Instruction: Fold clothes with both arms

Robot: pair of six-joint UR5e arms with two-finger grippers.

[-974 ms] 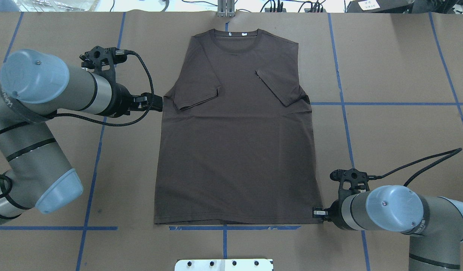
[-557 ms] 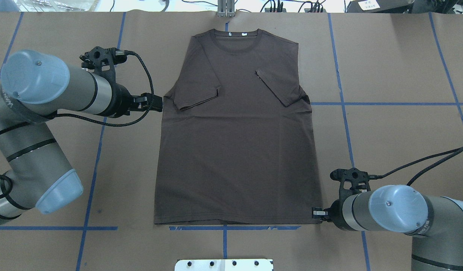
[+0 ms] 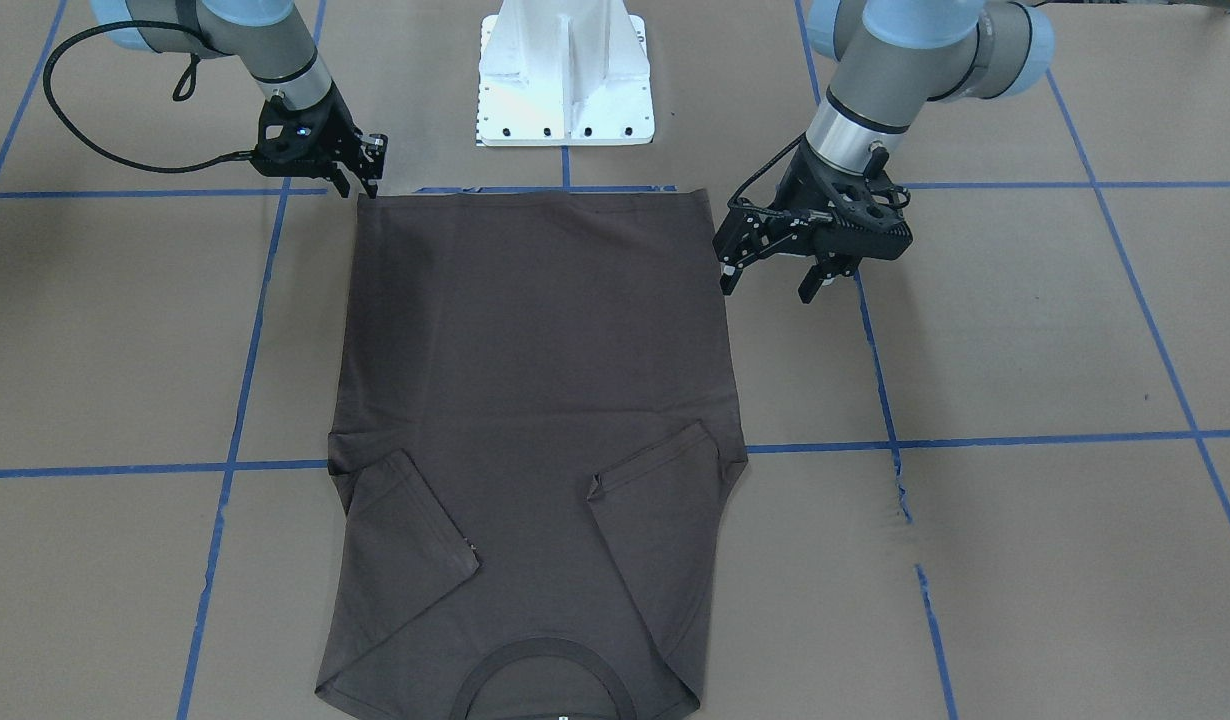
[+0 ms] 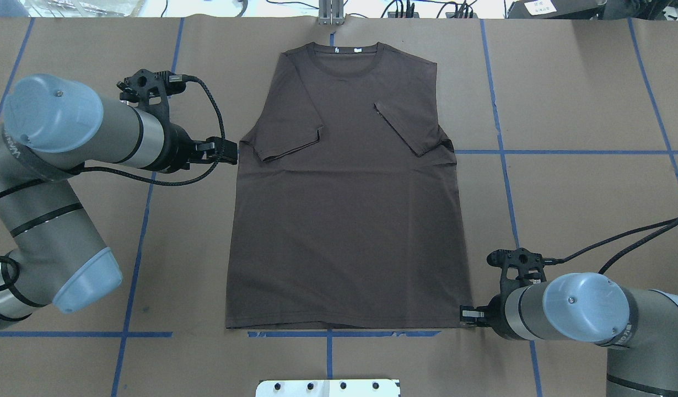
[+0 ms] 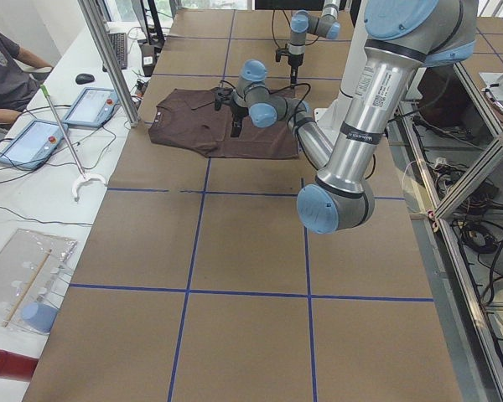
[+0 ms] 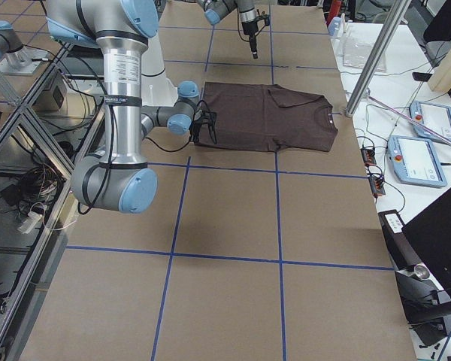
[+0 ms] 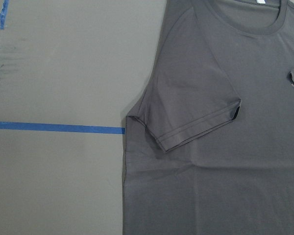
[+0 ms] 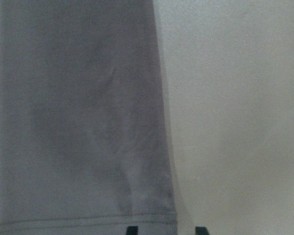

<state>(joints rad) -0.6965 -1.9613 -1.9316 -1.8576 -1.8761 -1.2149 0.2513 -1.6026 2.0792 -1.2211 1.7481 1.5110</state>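
**T-shirt and fingers at the table.** We see the dark grey-brown T-shirt spread flat and front up in the middle of the table. Its ribbed round collar lies at the far edge from the robot and its straight hem at the near edge. Both short sleeves are turned inward over the chest, their stitched cuffs forming slanted creases. The cloth is matt and smooth, with only faint wrinkles.

The left fingers stand wide apart and hold nothing. They hang just beside the shirt's side edge, near the folded sleeve.

The right fingers are spread more narrowly. They sit at the hem corner, which in the right wrist view lies between the two black tips. We cannot tell whether they touch the cloth.

The table is covered in dull brown paper, ruled into squares by blue tape.
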